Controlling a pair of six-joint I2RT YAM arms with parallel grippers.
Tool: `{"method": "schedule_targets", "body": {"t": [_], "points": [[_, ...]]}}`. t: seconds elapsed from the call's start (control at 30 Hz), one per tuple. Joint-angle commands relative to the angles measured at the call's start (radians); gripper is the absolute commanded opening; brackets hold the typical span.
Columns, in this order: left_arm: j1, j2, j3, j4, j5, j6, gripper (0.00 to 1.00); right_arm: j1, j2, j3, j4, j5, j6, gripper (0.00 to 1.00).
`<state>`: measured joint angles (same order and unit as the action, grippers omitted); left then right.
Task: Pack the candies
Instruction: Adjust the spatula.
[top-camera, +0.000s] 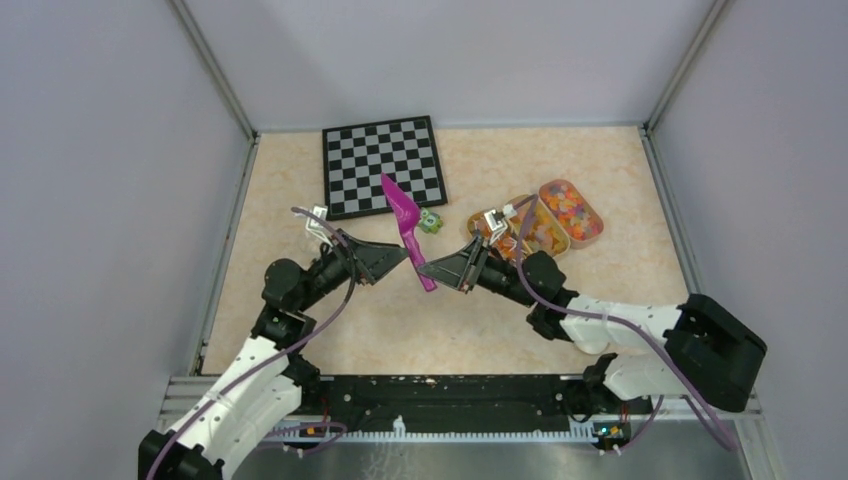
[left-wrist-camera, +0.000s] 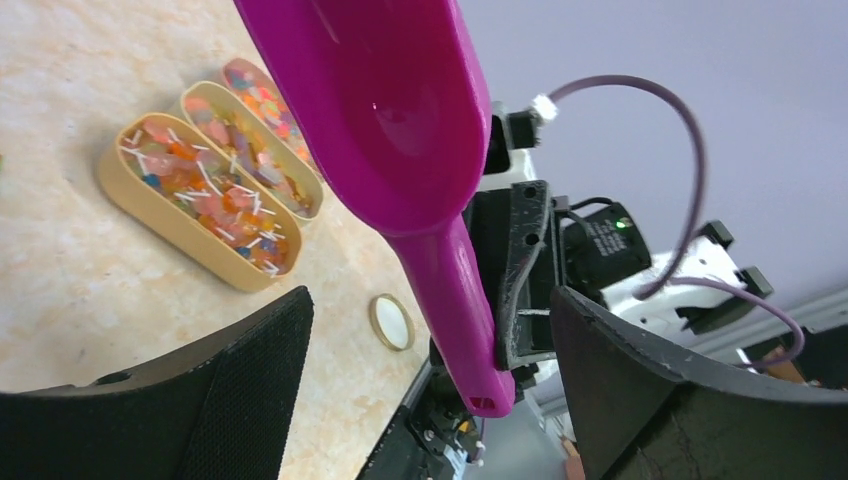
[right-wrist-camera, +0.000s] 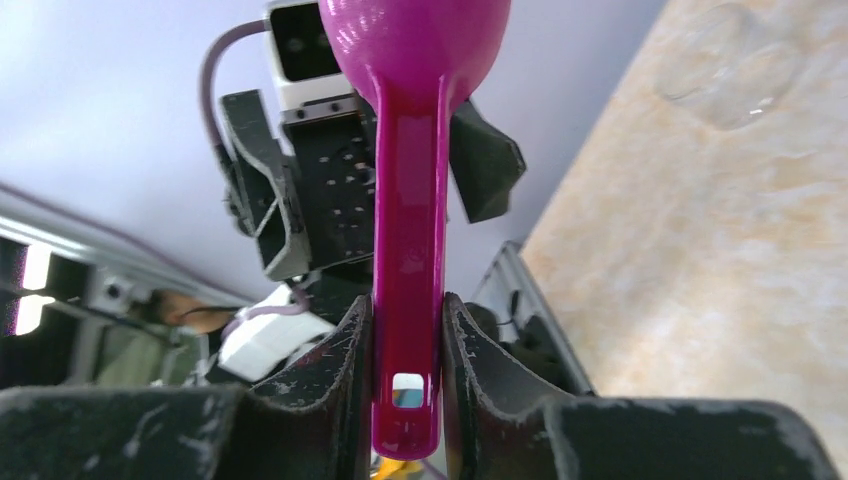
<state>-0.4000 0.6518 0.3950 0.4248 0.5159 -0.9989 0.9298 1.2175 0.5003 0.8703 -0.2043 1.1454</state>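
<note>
Found long magenta plastic scoop (top-camera: 405, 222) held aloft, bowl end over the near edge of the black-and-white checkerboard mat (top-camera: 385, 165), handle running from the mat toward the arm bases. Confirmed right gripper (right-wrist-camera: 408, 372) clamped on the handle tip, with both pads flat against it. Confirmed left gripper (top-camera: 399, 259) spread wide, straddling the handle without contact. Located tiny multicoloured candies (top-camera: 568, 207) heaped in three tan oval tubs (top-camera: 600, 225) right of the mat. Noted small green block with eyes (top-camera: 431, 221) just off the mat's near right corner.
</note>
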Motion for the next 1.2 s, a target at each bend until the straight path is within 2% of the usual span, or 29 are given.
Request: {"method": "schedule_targets", "body": {"t": [0.0,0.07,0.23,0.33,0.4,0.6,0.7,0.73,0.77,0.8,0.87,0.9,0.93,1.03,1.1,1.17], "points": [[-0.002,0.044,-0.051,0.263,0.091,-0.111,0.92,-0.022,0.108,-0.045,0.469,-0.134,0.208,0.0],[-0.002,0.069,-0.045,0.256,0.11,-0.128,0.92,-0.023,0.177,-0.045,0.615,-0.164,0.253,0.0],[-0.002,0.087,-0.025,0.255,0.116,-0.136,0.89,-0.023,0.361,-0.018,0.831,-0.214,0.367,0.0],[-0.002,0.075,-0.01,0.215,0.078,-0.125,0.81,-0.023,0.405,-0.021,0.85,-0.207,0.375,0.0],[-0.002,0.066,0.0,0.181,0.059,-0.115,0.71,-0.023,0.415,-0.035,0.849,-0.19,0.369,0.0],[-0.002,0.047,-0.001,0.086,0.0,-0.103,0.33,-0.023,0.432,-0.048,0.837,-0.189,0.357,0.02],[-0.002,0.026,-0.007,0.037,-0.052,-0.104,0.09,-0.023,0.431,-0.049,0.815,-0.196,0.341,0.16],[-0.002,0.018,-0.005,0.016,-0.073,-0.102,0.05,-0.023,0.425,-0.051,0.799,-0.195,0.331,0.21],[-0.002,0.008,0.0,-0.015,-0.095,-0.097,0.0,-0.023,0.412,-0.053,0.767,-0.194,0.311,0.27],[-0.002,-0.002,0.008,-0.056,-0.121,-0.089,0.0,-0.022,0.39,-0.054,0.721,-0.19,0.274,0.34],[-0.002,-0.015,0.034,-0.141,-0.17,-0.039,0.0,-0.023,0.308,-0.051,0.559,-0.166,0.192,0.55],[-0.002,-0.018,0.049,-0.187,-0.196,-0.015,0.0,-0.023,0.265,-0.052,0.477,-0.146,0.148,0.6],[-0.002,-0.017,0.078,-0.25,-0.226,-0.003,0.0,-0.022,0.21,-0.052,0.376,-0.118,0.097,0.7],[-0.002,-0.003,0.14,-0.433,-0.351,0.005,0.0,0.006,0.036,0.001,-0.053,0.035,-0.131,0.77],[-0.002,0.019,0.171,-0.521,-0.4,0.003,0.0,0.086,-0.05,0.096,-0.368,0.247,-0.347,0.78],[-0.001,0.05,0.203,-0.593,-0.431,-0.003,0.0,0.182,-0.064,0.204,-0.566,0.447,-0.556,0.78]]}}
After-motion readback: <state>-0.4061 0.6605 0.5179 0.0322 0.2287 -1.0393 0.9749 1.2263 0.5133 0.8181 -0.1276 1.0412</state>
